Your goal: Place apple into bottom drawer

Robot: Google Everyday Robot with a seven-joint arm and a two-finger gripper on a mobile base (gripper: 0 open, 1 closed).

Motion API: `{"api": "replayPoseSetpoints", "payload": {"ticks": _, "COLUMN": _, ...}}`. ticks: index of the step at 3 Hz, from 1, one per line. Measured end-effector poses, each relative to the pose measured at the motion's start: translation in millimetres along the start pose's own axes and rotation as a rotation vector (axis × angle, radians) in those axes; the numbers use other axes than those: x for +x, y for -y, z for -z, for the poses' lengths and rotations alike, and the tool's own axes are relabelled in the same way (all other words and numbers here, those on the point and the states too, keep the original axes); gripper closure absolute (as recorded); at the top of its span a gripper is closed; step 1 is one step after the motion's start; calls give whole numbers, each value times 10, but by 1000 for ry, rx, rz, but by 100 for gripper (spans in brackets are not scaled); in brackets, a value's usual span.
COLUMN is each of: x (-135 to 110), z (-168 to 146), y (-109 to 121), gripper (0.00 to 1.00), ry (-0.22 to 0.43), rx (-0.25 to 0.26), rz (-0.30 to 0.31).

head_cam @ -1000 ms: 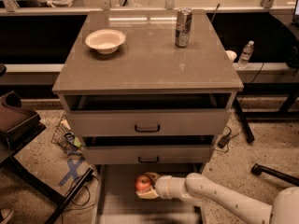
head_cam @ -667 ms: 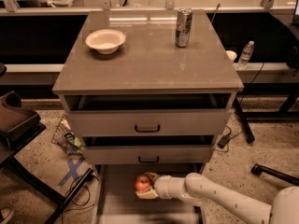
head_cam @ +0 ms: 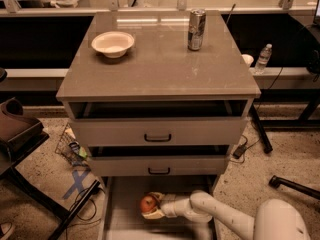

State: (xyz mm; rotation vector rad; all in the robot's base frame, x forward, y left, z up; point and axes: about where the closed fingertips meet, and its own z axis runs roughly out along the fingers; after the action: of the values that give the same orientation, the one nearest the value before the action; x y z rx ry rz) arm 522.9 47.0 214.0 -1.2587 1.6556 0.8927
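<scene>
Camera view shows the gripper [head_cam: 153, 206] low over the open bottom drawer [head_cam: 125, 213], closed firmly around the apple [head_cam: 148, 203]. The placing step is in hand, I think. Next it should lower the apple to the drawer floor and release it gently.

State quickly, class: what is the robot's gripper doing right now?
Gripper: closed on the round red-orange apple, low over the wide grey-beige bottom drawer.
</scene>
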Motion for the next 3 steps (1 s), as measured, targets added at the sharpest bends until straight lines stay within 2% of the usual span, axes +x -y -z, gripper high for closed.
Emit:
{"api": "replayPoseSetpoints", "payload": {"ticks": 1, "x": 301, "z": -230, "y": 25, "gripper": 100, "ry": -43, "rx": -36, "rz": 37}}
{"api": "replayPoseSetpoints", "payload": {"ticks": 2, "x": 492, "z": -444, "y": 3, "gripper": 97, "ry": -111, "rx": -71, "rz": 64}}
{"api": "replayPoseSetpoints", "payload": {"ticks": 3, "x": 478, "z": -432, "y": -7, "gripper": 75, "ry": -104, "rx": -69, "rz": 60}}
